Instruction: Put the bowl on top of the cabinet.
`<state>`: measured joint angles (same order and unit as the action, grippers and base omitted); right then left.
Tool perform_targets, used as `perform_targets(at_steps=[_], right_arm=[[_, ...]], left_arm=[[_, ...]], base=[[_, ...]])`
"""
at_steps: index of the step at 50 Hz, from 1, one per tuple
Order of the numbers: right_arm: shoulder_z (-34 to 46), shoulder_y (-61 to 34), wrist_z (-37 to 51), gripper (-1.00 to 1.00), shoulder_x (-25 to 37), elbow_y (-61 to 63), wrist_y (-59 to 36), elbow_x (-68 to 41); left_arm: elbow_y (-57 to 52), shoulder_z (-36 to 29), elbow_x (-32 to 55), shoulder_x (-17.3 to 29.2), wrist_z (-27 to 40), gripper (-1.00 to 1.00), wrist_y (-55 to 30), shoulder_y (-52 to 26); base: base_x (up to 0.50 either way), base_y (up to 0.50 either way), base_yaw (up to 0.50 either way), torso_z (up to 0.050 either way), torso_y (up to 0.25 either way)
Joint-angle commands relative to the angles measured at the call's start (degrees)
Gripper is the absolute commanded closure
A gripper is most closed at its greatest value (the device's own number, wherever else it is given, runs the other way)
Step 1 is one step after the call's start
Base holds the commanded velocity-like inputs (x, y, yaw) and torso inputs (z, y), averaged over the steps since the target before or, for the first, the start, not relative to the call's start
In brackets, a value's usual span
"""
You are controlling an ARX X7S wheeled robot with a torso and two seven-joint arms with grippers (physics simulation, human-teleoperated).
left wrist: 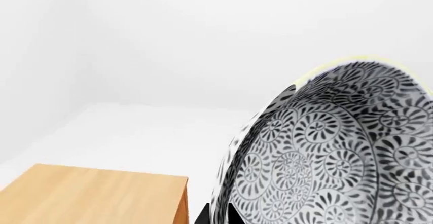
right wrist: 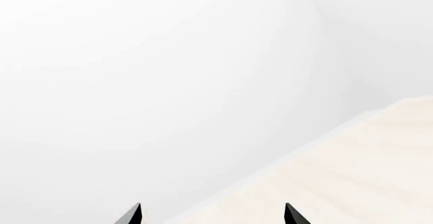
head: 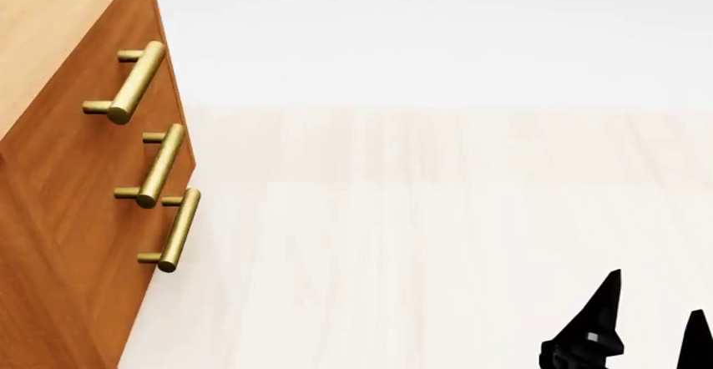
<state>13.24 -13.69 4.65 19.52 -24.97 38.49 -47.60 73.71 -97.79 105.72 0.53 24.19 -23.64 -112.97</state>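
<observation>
The bowl (left wrist: 338, 148), white with dense dark grey floral patterning, fills one side of the left wrist view, tipped up with its inside facing the camera. My left gripper (left wrist: 218, 208) is shut on the bowl's rim, one black fingertip on each side of the wall. The cabinet's light wood top (left wrist: 95, 193) shows lower down, beside the bowl and apart from it. In the head view the orange-brown cabinet (head: 67, 219) stands at the left with three brass handles (head: 134, 81); the bowl and left gripper are out of that view. My right gripper (head: 657, 302) (right wrist: 212, 213) is open and holds nothing.
Pale wood floor (head: 446, 235) stretches in front of the cabinet to a plain white wall (head: 446, 43). The right wrist view shows only white wall and a strip of floor (right wrist: 352, 168).
</observation>
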Motion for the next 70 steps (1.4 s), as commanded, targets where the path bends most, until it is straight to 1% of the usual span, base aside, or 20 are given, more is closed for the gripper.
perform_targets(at_steps=[1,4,6,8,12,15,19,25,32,33,48,53,62,67,70], right_arm=[[-0.10,0.37,0.32,-1.00,0.07,0.59,0.09,0.42],[-0.18,0.35,0.24,-1.00,0.08,0.54,0.03,0.29],[-0.19,0.35,0.18,-1.00,0.07,0.52,0.04,0.31],[-0.15,0.18,0.05,-1.00,-0.01,0.25,-0.04,0.31],[-0.19,-0.21,-0.20,-1.00,-0.17,-0.46,-0.15,0.26],[-0.23,-0.16,-0.08,-1.00,-0.18,-0.41,-0.07,0.44],[-0.34,-0.24,-0.14,-1.00,-0.19,-0.56,-0.13,0.34],[-0.27,-0.34,-0.23,-1.00,-0.31,-0.79,-0.17,0.55],[-0.34,-0.33,-0.21,-1.00,-0.36,-0.81,-0.19,0.65],[-0.30,-0.44,-0.25,-1.00,-0.44,-1.00,-0.19,0.74],[-0.22,-0.65,0.00,-1.00,-0.71,-1.34,-0.03,1.68],[0.00,-0.77,0.09,-1.00,-0.90,-1.60,0.03,2.33],[0.00,-0.97,0.17,-1.00,-0.98,-1.81,-0.16,2.53],[0.09,-1.04,0.10,-1.00,-1.05,-1.97,-0.29,2.63],[0.10,-1.04,0.06,-1.00,-1.06,-2.00,-0.31,2.68]], left_arm=[[1.28,-24.61,28.39,0.41,1.20,1.00,3.01,-2.99],[1.28,-37.37,40.68,-0.18,-0.05,1.00,4.41,-4.03],[1.28,-43.96,47.82,-0.37,-0.18,1.00,5.08,-4.54],[1.28,-48.84,53.03,-0.44,-0.03,1.00,5.31,-4.98],[1.28,-54.45,58.76,-0.47,-0.66,1.00,5.27,-6.17],[1.28,-58.38,63.76,-0.25,0.25,1.00,5.39,-6.90],[1.28,-61.03,68.79,0.23,1.52,1.00,5.62,-6.98],[1.28,-60.86,72.03,1.21,4.32,1.00,5.86,-6.86],[1.28,-57.39,72.80,2.68,9.09,1.00,5.92,-6.19],[1.28,-55.59,73.49,3.19,11.93,1.00,6.54,-5.61],[1.28,-48.75,72.62,4.87,13.79,1.00,7.48,-4.50],[1.28,-46.93,72.58,5.43,15.18,1.00,9.53,-4.00],[1.28,-43.15,72.39,6.57,14.22,1.00,10.47,-4.33],[1.27,-41.75,72.20,7.21,15.26,1.00,12.85,-4.40],[1.27,-39.82,72.53,7.79,15.28,1.00,14.29,-4.22]], base=[[0.00,0.00,0.00,0.000,0.000],[0.00,0.00,0.00,0.000,0.000],[0.00,0.00,0.00,0.000,0.000],[0.00,0.00,0.00,0.000,0.005],[0.00,0.00,0.00,0.000,0.000],[0.00,0.00,0.00,0.000,0.000],[0.00,0.00,0.00,0.000,0.000],[0.00,0.00,0.00,0.000,0.000],[0.00,0.00,0.00,0.000,0.001],[0.00,0.00,0.00,0.000,0.000],[0.00,0.00,0.00,0.000,0.000],[0.00,0.00,0.00,0.000,0.000],[0.00,0.00,0.00,0.001,0.001],[0.00,0.00,0.00,0.000,0.000],[0.00,0.00,0.00,0.000,0.000]])
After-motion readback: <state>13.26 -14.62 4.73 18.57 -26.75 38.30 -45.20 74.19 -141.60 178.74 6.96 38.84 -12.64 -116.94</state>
